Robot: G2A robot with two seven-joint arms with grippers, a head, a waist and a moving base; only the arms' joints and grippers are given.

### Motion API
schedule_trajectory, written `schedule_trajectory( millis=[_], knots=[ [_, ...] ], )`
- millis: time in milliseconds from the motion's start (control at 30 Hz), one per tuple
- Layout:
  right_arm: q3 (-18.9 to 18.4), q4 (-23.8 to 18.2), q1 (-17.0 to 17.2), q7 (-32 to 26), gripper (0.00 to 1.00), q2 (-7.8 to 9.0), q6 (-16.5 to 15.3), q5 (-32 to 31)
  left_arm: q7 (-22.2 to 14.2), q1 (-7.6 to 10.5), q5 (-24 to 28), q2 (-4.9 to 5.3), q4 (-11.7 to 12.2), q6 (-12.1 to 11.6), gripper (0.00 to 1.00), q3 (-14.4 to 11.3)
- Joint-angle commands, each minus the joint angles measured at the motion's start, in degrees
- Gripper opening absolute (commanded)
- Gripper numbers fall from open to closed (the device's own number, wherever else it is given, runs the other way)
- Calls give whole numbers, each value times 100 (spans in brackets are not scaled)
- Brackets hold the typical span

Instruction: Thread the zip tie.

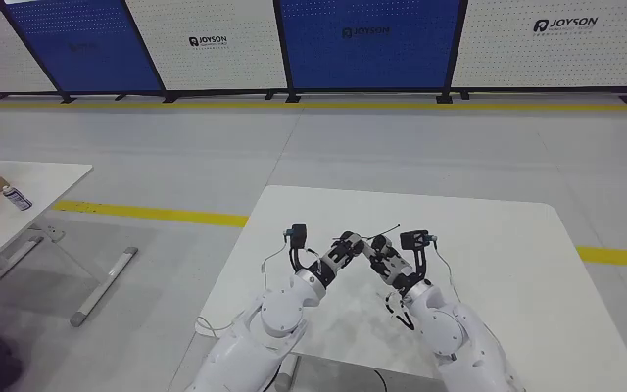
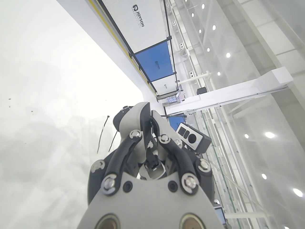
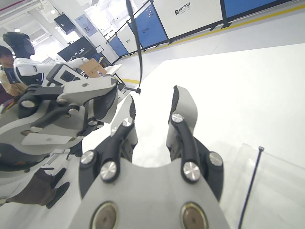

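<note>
Though blurred at one end, black zip tie (image 3: 139,58) in tight left jaws; right jaws spread.

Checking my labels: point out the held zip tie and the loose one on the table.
held zip tie (image 3: 141,69): right wrist view, lower strap.
loose zip tie (image 3: 251,182): right wrist view, mid strap.

The left gripper (image 3: 118,88), clamping a thin black plastic zip tie (image 3: 137,48), is crowding the spread-fingered right gripper (image 3: 152,94), while bare white tabletop (image 1: 490,255) is stretching beyond both.
</note>
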State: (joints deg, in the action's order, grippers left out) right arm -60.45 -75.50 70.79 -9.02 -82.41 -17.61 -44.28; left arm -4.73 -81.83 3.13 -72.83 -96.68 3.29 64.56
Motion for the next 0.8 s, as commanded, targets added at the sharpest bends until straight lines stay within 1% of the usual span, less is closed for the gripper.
schedule_trajectory(
  millis=[0,67,133,233,267,367,400,467,533,700,767],
  knots=[
    [4,3,-4,6,31,1,2,3,-5,4,-3,-1,9,2,0,-7],
    [9,6,-7,14,30,3,10,4,-10,10,-2,-3,18,7,0,-11],
    [8,6,-13,27,25,4,18,10,-9,14,1,-4,24,11,0,-13],
    [10,10,-17,35,24,7,13,17,-3,20,-1,-6,33,19,0,-15],
    [10,11,-18,37,20,8,11,19,-4,23,-3,-7,35,23,0,-17],
    [13,14,-21,59,21,11,-3,17,-12,28,-7,-7,40,33,0,-20],
    [14,19,-23,63,25,12,-6,17,-12,30,-9,-8,41,36,0,-20],
    [14,29,-30,68,22,13,-1,21,-6,33,-13,-9,44,43,0,-22],
    [19,33,-35,68,23,14,8,21,-2,36,-19,-10,47,50,0,-23],
    [31,26,-39,86,21,17,13,12,1,51,-30,-13,67,62,0,-28],
    [39,16,-41,89,17,18,17,7,0,58,-35,-14,78,67,0,-33]
  ],
)
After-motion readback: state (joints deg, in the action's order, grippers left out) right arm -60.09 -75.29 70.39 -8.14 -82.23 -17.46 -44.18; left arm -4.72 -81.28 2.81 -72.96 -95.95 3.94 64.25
